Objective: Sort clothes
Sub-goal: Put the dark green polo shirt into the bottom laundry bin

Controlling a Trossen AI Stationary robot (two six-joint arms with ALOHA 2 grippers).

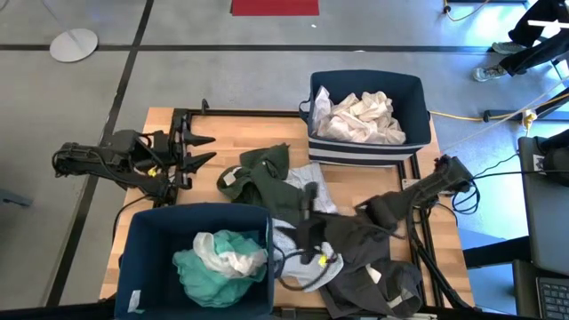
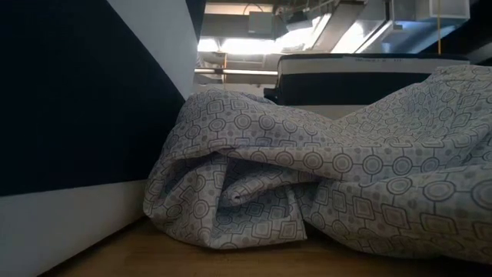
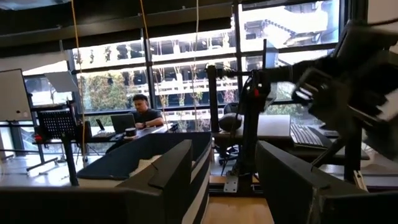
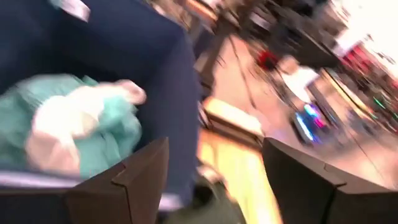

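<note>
The right gripper hangs with fingers spread over the clothes near the desk's middle. The left gripper, also spread, waits near the back left corner.

Clothes pile on table between two bins.

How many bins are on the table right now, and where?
2. One navy bin sits at the table's far right, holding white clothes. The other bin sits at the near left, holding teal and white garments. None looks hidden.
</note>
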